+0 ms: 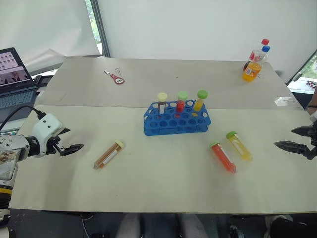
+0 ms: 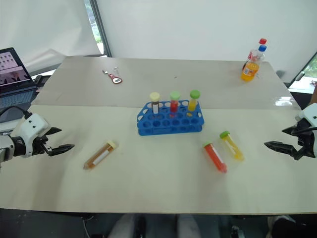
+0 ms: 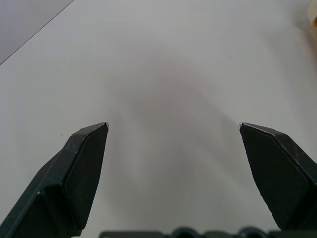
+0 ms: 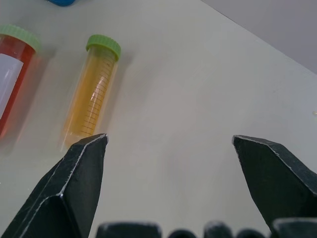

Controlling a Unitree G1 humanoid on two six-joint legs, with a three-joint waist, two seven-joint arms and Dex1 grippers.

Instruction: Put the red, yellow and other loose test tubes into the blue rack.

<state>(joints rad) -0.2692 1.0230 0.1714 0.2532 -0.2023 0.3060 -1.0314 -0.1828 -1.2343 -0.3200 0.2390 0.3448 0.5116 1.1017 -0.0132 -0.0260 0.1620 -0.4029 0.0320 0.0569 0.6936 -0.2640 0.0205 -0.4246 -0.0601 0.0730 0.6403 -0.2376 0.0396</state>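
Note:
The blue rack (image 1: 177, 119) stands mid-table with three capped tubes upright in its back row. Three loose tubes lie on the table. A brown one with a cream cap (image 1: 108, 154) is left of the rack. A red tube with a green cap (image 1: 223, 156) and a yellow tube with a green cap (image 1: 239, 146) lie side by side to the rack's right. My left gripper (image 1: 73, 140) is open and empty, left of the brown tube. My right gripper (image 1: 288, 138) is open and empty, right of the yellow tube (image 4: 94, 94), which lies just past its fingers beside the red tube (image 4: 12, 74).
An open laptop (image 1: 15, 79) sits off the table's far left. A red-handled tool (image 1: 116, 78) lies at the back left. Two drink bottles (image 1: 253, 67) stand at the back right. The table's front edge (image 1: 158, 210) runs close below the loose tubes.

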